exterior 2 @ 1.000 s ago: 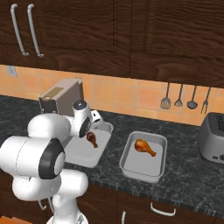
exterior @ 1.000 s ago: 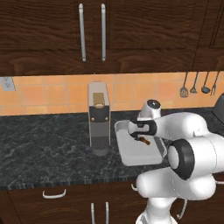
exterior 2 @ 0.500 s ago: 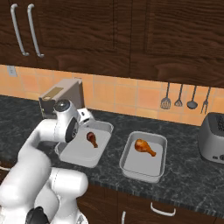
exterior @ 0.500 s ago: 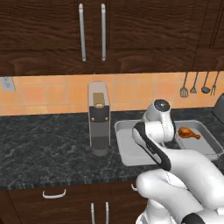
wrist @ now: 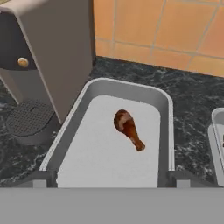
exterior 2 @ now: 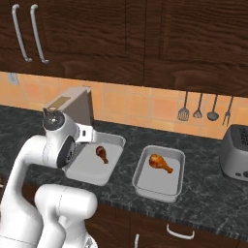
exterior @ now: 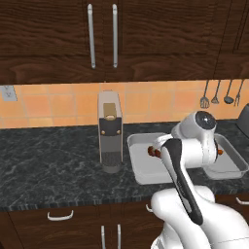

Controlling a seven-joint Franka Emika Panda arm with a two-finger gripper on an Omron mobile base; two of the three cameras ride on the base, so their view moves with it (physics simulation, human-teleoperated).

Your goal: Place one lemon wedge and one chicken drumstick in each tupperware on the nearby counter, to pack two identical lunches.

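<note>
Two pale grey tupperware trays stand side by side on the dark counter (exterior 2: 203, 193). The left tupperware (exterior 2: 89, 167) (wrist: 127, 85) holds the thin dark reddish chicken drumstick (exterior 2: 101, 153) (wrist: 128, 127). In the right tupperware (exterior 2: 155, 180) (exterior: 231, 165) lies the plumper orange-golden drumstick (exterior 2: 160, 163). My gripper (wrist: 109, 181) hovers above the near end of the left tray, open wide, with nothing between its fingertips (wrist: 39, 179). In the left base view my arm hides most of the orange drumstick. The lemon wedge is out of view.
A tall grey coffee machine (exterior: 109, 131) (wrist: 39, 48) stands just left of the left tray, close to its rim. A steel toaster (exterior 2: 235, 152) sits at the far right. Utensils (exterior 2: 197, 107) hang on the tiled wall. Drawers with silver handles (exterior: 60, 215) run below the counter.
My hand has risen off the left tray and drawn back toward the base. The dark drumstick stays lying in that tray. The orange drumstick has not moved.
</note>
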